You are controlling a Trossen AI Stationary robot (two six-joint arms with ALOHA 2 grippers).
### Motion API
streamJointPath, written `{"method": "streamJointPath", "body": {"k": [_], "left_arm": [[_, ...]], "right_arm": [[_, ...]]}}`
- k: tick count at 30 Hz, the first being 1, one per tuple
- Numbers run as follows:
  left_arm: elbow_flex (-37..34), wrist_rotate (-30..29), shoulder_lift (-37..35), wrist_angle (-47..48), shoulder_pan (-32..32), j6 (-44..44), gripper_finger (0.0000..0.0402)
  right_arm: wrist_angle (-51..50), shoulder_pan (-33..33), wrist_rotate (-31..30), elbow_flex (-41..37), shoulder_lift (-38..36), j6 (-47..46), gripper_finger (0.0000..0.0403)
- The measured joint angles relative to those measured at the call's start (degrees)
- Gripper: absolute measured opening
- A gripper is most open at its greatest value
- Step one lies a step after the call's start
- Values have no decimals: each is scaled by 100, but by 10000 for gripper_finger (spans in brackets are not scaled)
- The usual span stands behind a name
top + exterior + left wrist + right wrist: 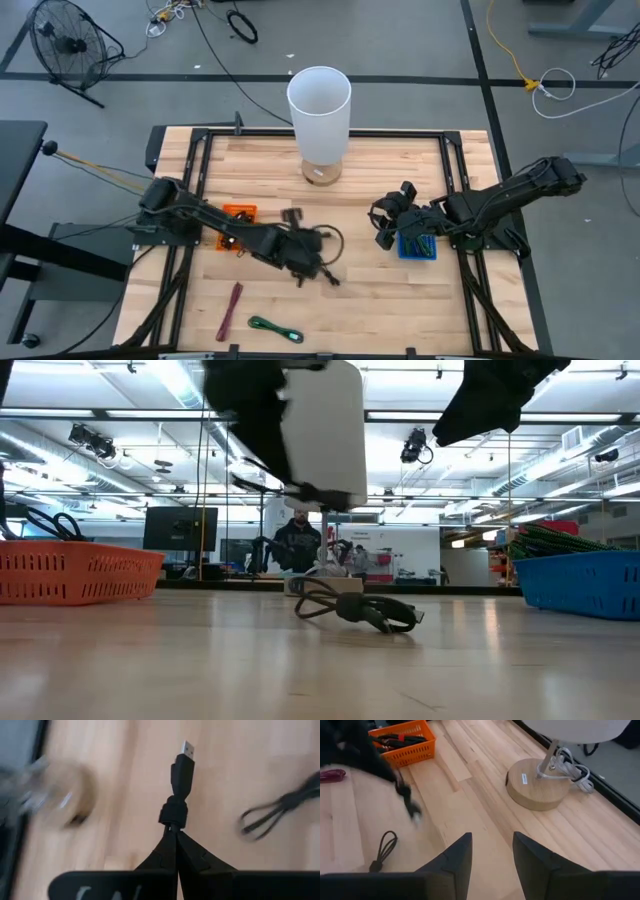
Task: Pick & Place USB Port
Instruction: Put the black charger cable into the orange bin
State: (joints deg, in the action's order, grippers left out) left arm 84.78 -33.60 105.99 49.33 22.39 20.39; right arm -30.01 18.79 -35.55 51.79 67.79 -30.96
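The left wrist view is smeared along one side, so the round wooden shape there is hard to make out; it may be the lamp base. What is sharp is the left pincer [176, 832], its fingers pressed together on the black USB cable [181, 775] just behind the plug, the silver tip pointing away from the camera. From above, the left arm hides most of that grip near the tabletop [400, 300] centre. A second black cable [362, 610] lies coiled on the wood beneath. In the low view both arms are cut off at the top edge. The right pincer [491, 852] stands open, holding nothing, beside the blue bin [416, 245]. Around: the orange basket [238, 214] under the left arm, the white lamp [319, 100] at the far edge, a red strap [231, 310] and green cable [274, 328] near the front
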Motion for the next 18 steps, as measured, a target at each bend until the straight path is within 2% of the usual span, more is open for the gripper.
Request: {"method": "streamJointPath", "body": {"k": [5, 13, 18], "left_arm": [[0, -98, -147, 817, -108, 514, 1], [-238, -519, -520, 2951, -383, 2732, 1], [-1056, -274, -1401, 2906, -395, 3603, 0]], "right_arm": [[-13, 0, 2, 0, 0, 0, 141], [-95, 0, 0, 0, 0, 42, 141], [-134, 0, 0, 0, 1, 149, 141]]}}
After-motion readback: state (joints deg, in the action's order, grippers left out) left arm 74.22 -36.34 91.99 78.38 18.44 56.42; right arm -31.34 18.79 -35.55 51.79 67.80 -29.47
